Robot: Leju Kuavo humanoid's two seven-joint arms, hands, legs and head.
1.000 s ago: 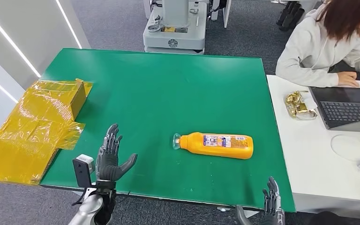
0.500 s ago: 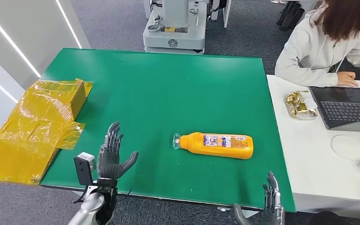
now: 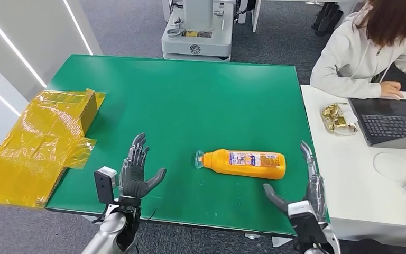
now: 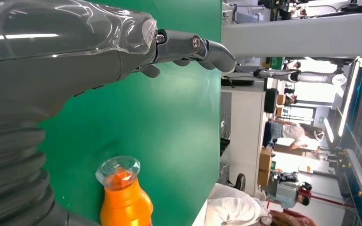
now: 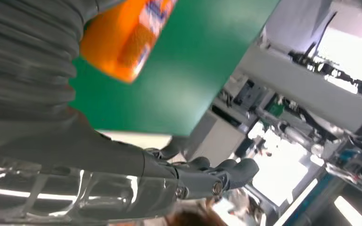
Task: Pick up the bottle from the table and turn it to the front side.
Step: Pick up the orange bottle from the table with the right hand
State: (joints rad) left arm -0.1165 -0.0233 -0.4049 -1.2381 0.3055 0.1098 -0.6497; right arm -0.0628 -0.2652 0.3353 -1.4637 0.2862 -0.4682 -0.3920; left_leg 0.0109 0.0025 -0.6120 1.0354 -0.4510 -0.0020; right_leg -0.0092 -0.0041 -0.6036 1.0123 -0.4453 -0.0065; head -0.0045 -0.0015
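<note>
A: Nearest the robot?
B: Left hand (image 3: 136, 177) over the near edge of the green worktop (image 3: 190, 100), fingers spread and upright, thumb out toward the middle, nothing in it. Right hand (image 3: 305, 191) at the near right corner, fingers likewise extended, thumb pointing in toward the bottle, palm empty. Both hands released.

A: And the bottle?
B: Bottle (image 3: 241, 164) lies on its side on the worktop, between the two hands but touching neither, nearer the right one. Made of opaque orange plastic. Clear cap end points toward the left hand; flat base toward the right edge. In the left wrist view the capped neck (image 4: 119, 170) faces the camera.

A: Label?
B: White and blue panel (image 3: 246, 158) along the upper side, small print, too small to read. The right wrist view shows a blurred strip of the same label, illegible.

A: Other containers?
B: Flattened yellow cartons in shiny wrap (image 3: 42, 143) hang off the left edge. On the white desk (image 3: 359, 180) to the right, a crumpled gold foil wrapper (image 3: 335, 117) beside a laptop (image 3: 394, 124); contents cannot be told.

A: Farther back?
B: A person in a light hoodie (image 3: 359, 53) seated at the laptop; a white machine base (image 3: 198, 32) beyond the far edge.
</note>
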